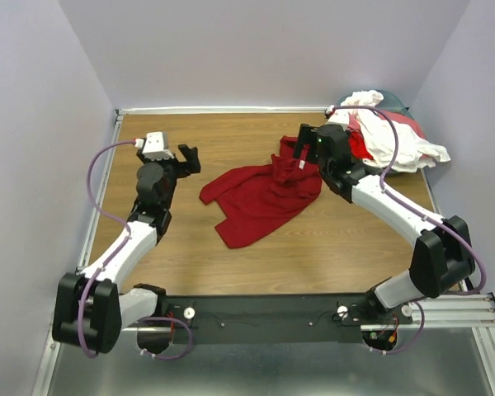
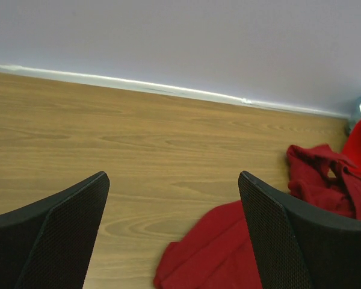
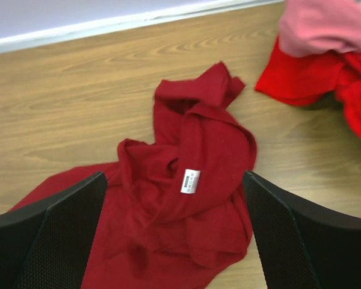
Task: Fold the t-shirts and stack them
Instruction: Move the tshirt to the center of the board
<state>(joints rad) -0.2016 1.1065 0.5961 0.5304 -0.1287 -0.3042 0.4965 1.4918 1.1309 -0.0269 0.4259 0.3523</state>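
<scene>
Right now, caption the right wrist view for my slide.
Open right gripper above the crumpled crimson t-shirt, its white tag showing, more shirts beyond.

One shirt (image 1: 264, 198) lies crumpled near the middle of the table (image 1: 231, 132); a pile of shirts (image 1: 388, 136) sits in the far right corner. The left gripper (image 1: 190, 157) is left of the single shirt, apart from it; the right gripper (image 1: 302, 145) is over its far end.

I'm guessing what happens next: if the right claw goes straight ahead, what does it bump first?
Most likely the crumpled dark red t-shirt, lying right ahead of the open right claw; nothing seems between them.
</scene>
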